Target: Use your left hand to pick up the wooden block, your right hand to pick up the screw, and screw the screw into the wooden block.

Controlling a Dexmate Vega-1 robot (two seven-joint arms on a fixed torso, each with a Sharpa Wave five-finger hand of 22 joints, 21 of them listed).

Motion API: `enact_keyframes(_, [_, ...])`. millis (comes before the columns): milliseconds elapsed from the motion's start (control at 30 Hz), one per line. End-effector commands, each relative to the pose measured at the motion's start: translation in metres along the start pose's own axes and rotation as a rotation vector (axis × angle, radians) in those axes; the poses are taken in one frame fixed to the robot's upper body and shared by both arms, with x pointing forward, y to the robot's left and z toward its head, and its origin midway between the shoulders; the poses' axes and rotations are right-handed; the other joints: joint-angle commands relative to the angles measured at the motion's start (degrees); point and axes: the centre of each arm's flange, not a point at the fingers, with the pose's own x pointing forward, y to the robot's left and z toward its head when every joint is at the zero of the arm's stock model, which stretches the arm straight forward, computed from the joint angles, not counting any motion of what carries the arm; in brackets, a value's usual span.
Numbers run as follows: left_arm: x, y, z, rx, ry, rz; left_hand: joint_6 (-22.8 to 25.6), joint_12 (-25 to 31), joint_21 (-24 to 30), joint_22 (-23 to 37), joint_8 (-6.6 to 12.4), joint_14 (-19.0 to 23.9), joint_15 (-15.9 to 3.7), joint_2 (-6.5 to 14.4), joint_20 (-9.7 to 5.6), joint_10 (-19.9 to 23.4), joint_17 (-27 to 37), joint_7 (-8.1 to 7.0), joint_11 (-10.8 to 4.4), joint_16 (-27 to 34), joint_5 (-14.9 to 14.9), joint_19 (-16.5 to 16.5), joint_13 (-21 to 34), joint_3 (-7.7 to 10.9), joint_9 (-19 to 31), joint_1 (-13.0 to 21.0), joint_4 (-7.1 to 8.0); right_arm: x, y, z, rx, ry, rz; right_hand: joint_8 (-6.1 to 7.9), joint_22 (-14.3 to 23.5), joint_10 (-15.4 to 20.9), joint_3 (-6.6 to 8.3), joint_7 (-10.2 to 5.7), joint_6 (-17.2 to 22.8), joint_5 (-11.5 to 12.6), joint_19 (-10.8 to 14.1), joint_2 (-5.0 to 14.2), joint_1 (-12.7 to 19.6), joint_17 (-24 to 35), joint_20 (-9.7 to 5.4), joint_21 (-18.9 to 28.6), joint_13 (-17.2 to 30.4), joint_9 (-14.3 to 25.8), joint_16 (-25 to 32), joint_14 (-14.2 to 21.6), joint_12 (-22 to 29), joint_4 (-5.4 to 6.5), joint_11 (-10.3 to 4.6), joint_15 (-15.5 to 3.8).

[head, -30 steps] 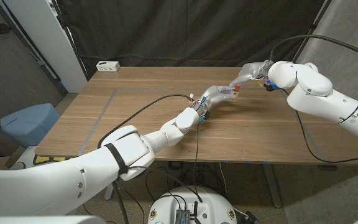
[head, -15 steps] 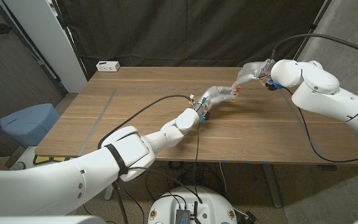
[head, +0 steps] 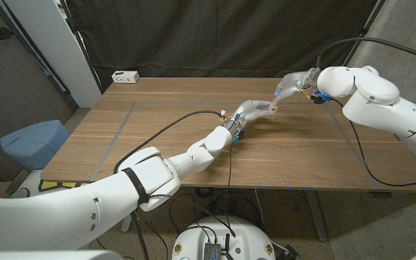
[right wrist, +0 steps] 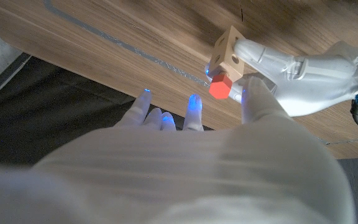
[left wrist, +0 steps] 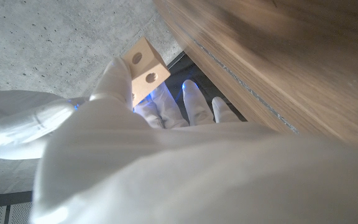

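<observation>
Screw meets block above the counter's far right part.
The left hand [head: 250, 110] holds the wooden block [right wrist: 227, 48] up off the counter [head: 157, 137], fingers pinched on it. The right hand [head: 289, 85] is open near the red-headed screw [right wrist: 219, 86], its head just under the block and touching it. Since a second ago the right arm's elbow has swung outward and both hands have barely shifted.

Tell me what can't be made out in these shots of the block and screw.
- Screw shaft: right wrist view, hidden where its red head meets the wooden block.
- Block and screw: head view, too small between the left hand and right hand.
- Left palm's hold: left wrist view, behind its own back.
</observation>
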Motion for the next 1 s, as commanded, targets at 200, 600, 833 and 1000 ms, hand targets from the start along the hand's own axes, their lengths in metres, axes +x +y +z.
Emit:
enact_keyframes(200, [0.0013,-0.0001,0.0,-0.002,0.005,-0.006,0.97,0.31,0.36,0.13,0.54,0.46,-6.84,1.52,0.02,0.67,0.12,-0.47,-0.21,-0.2,0.4,0.53,0.25,1.07,0.22,0.76,0.68,-0.0004,0.0005,-0.0025,-0.018,0.011,-0.027,1.84,0.12,0.67,1.41,-1.33,4.12,-0.23,0.52,-0.73,3.56,0.21,-0.89,0.41,0.27,0.64,0.56,0.37,1.11,0.01,-0.68,-0.72])
enact_keyframes(600, [0.0014,0.0008,-0.0013,-0.005,0.013,-0.008,0.98,0.3,0.36,0.14,0.53,0.47,-6.81,1.52,0.1,0.68,0.1,-0.5,-0.18,-0.26,0.4,0.55,0.24,1.09,0.22,0.69,0.74,0.0031,0.0012,-0.002,-0.019,0.017,-0.045,4.27,0.12,2.28,2.28,-1.56,8.66,-0.42,1.3,-0.8,5.24,0.53,-1.37,0.65,0.39,1.37,1.22,1.38,1.78,0.62,-1.35,-1.3])
enact_keyframes(833, [0.0027,0.001,-0.0022,-0.006,0.023,-0.011,1.03,0.3,0.36,0.14,0.55,0.47,-6.75,1.59,0.12,0.67,0.13,-0.59,-0.18,-0.26,0.4,0.55,0.26,1.11,0.22,0.67,0.78,0.0064,0.0028,-0.003,-0.009,0.014,-0.046,5.49,0.12,3.44,2.48,-1.58,10.75,-0.56,1.68,-0.3,5.18,0.82,-1.65,0.73,0.43,1.76,1.59,1.91,2.16,1.17,-1.33,-1.67])
enact_keyframes(1000, [0.0037,0.0016,-0.0029,-0.006,0.031,-0.013,1.0,0.32,0.34,0.14,0.54,0.5,-6.74,1.61,0.16,0.72,0.11,-0.46,-0.18,-0.28,0.41,0.53,0.27,1.15,0.22,0.67,0.78,0.0083,0.0028,-0.003,-0.007,0.016,-0.053,6.45,0.12,3.99,2.39,-1.45,12.49,-0.68,1.95,-0.2,5.17,0.88,-1.82,0.77,0.45,2.0,1.76,2.21,2.3,1.31,-1.53,-1.78])
